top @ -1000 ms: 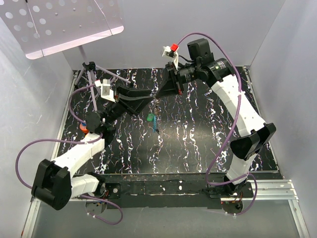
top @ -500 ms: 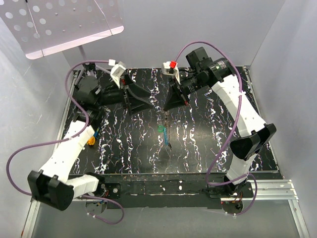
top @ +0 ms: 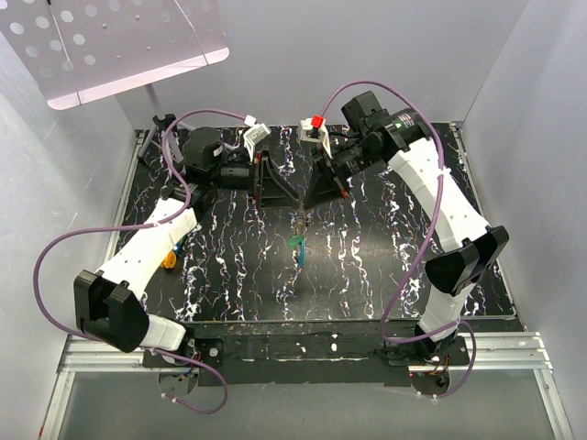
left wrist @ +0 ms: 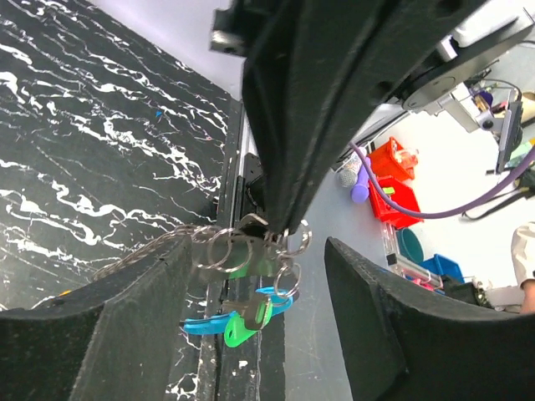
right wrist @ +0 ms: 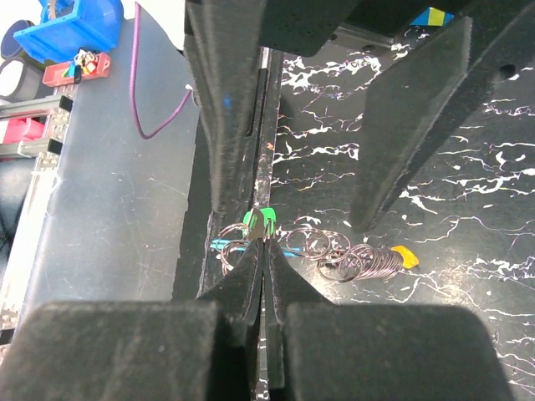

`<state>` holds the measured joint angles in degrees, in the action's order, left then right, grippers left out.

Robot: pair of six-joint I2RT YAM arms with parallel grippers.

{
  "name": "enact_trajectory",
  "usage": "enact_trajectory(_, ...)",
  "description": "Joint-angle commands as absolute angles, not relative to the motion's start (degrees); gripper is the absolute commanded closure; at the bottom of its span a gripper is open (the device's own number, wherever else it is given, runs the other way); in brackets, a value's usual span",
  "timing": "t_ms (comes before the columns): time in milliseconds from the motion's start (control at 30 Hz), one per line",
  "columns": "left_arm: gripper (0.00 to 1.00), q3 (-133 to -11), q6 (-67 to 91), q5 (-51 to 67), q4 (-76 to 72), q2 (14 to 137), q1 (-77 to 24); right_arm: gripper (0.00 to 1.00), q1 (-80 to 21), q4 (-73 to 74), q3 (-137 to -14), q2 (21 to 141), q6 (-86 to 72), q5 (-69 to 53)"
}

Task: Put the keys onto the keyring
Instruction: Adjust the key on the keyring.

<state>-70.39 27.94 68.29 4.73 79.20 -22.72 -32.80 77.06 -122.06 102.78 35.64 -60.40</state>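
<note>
Right gripper [right wrist: 261, 244] pinched together on keyring [left wrist: 224, 251], held above worktop [top: 367, 266] middle. Green and blue keys [left wrist: 244, 322] dangle straight down. Left gripper [left wrist: 257, 251] apart, fingers flanking ring, dead ahead.

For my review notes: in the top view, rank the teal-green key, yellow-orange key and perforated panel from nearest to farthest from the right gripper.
1. teal-green key, hanging right under the right gripper.
2. yellow-orange key, lying well off to the left.
3. perforated panel, in the top-left corner, farthest.
</note>
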Motion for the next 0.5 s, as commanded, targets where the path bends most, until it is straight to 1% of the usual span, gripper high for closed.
enact_trajectory(0, 0.39, -73.5, 24.8, 70.2, 6.7, 78.6, -23.5, 0.99, -32.9, 80.1, -121.8, 103.2, 34.5, -63.0)
enact_trajectory(233, 0.52, -74.0, 24.7, 71.3, 7.3, 79.7, -24.9, 0.99, -32.7, 79.8, -122.0, 103.3, 33.7, -63.5)
enact_trajectory(467, 0.59, -75.1, 23.0, 70.4, 9.2, 80.5, -25.8, 0.99, -32.6, 79.4, -121.9, 103.4, 33.0, -63.8)
